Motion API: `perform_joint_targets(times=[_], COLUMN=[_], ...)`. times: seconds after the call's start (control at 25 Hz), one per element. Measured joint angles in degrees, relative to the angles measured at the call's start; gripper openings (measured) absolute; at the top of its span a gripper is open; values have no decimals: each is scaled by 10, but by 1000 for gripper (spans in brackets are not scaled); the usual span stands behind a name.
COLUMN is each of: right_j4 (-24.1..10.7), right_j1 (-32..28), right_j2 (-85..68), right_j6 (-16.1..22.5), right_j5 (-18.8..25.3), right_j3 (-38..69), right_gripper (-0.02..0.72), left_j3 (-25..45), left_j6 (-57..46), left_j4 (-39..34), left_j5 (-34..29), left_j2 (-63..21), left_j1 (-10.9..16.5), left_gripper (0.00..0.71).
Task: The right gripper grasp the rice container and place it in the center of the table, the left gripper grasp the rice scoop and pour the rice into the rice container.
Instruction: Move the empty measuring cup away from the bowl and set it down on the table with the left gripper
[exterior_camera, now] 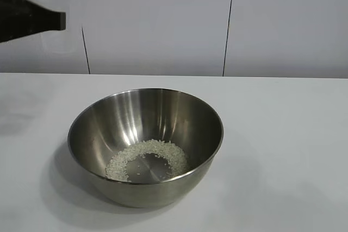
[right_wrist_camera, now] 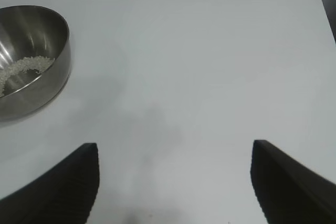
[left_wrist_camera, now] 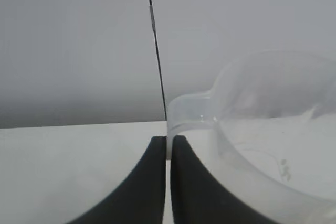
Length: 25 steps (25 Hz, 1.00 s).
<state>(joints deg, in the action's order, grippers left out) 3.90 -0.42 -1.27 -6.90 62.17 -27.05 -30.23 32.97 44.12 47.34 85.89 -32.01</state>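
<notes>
So here's where I'm at. My left pincer [left_wrist_camera: 169, 153] is clamped shut on the thin rim tab of the rice scoop [left_wrist_camera: 262, 129], fingers pressed together with just the plastic between them. In the exterior view the scoop [exterior_camera: 60, 17] is only a faint see-through shape up off the table's left side, high above the surface, with the pincer's black body cut off at the frame edge.

The rice container [exterior_camera: 145, 145] sits on the table [exterior_camera: 293, 134] roughly mid-table, a bit toward the near edge, and the rice [exterior_camera: 147, 158] is lying in a ring on its bottom. So the pour looks done to me.

What the next bit turns on: the scoop hangs up and to the left of the bowl, well apart from it, mouth about upright with the lip out toward the back wall. If it's going back down, it wants bare table on the left side, and my left arm is the near one for that.

My right pincer [right_wrist_camera: 173, 182] is parked with its fingers spread wide, holding nothing, over the right part of the table, and the bowl [right_wrist_camera: 31, 61] is well off to its side.

Hard to call: I can't tell if any grains are left in the scoop, the plastic's too cloudy. Most of the left arm is out of view too.
</notes>
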Motion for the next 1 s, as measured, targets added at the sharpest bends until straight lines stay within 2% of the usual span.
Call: perform_joint_targets(times=[0.2, 0.32, 0.44, 0.52, 0.64, 0.84, 1.0], right_j4=[0, 0, 0, 0, 0, 0, 0], right_j1=[0, 0, 0, 0, 0, 0, 0], right_j2=[0, 0, 0, 0, 0, 0, 0], right_j6=[0, 0, 0, 0, 0, 0, 0], right_j5=[0, 0, 0, 0, 0, 0, 0], right_j3=[0, 0, 0, 0, 0, 0, 0], right_gripper=[545, 545, 545, 545, 545, 545, 545], left_j3=[78, 111, 143, 158, 168, 163, 144], left_j6=[-200, -282, -324, -339, -341, -334, -309], left_j4=[-215, -304, -357, -381, -394, -397, -397], left_j5=[19, 45, 84, 125, 170, 174, 175], left_j2=[0, 0, 8, 32, 92, 193, 237], left_j1=[106, 165, 210, 221, 224, 224, 224], left_gripper=[9, 9, 9, 9, 9, 9, 9])
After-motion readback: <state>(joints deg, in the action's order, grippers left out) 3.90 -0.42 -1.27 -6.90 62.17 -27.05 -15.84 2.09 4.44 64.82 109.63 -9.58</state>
